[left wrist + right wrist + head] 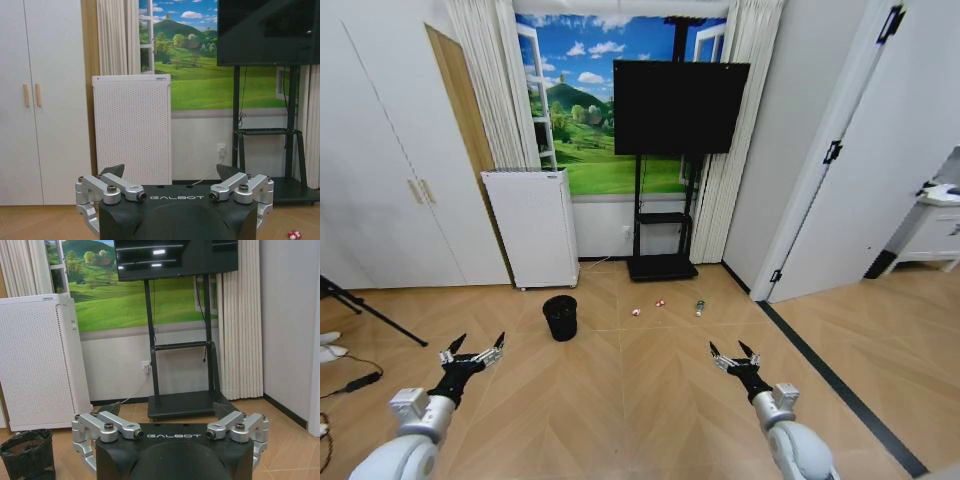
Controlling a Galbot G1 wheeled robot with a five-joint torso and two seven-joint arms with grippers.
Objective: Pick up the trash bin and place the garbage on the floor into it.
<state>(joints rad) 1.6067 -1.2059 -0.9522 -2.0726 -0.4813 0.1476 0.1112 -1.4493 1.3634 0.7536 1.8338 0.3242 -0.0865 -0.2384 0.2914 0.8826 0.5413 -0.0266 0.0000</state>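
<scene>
The trash bin [560,317], a small black mesh basket, stands upright on the floor [620,400] ahead and slightly left; it also appears in the right wrist view [27,452]. The garbage lies to its right: two red-and-white scraps [636,312] [660,302] and a small green bottle [700,308]. One scrap [294,234] peeks into the left wrist view. My left gripper [475,348] [171,171] hangs open above the floor, short of the bin. My right gripper [735,352] [169,409] is open too, short of the bottle. Both hold nothing.
A tall white perforated air purifier [532,228] stands against the wall behind the bin. A TV [678,105] on a black stand [662,266] is behind the garbage. A tripod leg [370,310] and cables lie far left. A dark border strip [840,385] runs along the right.
</scene>
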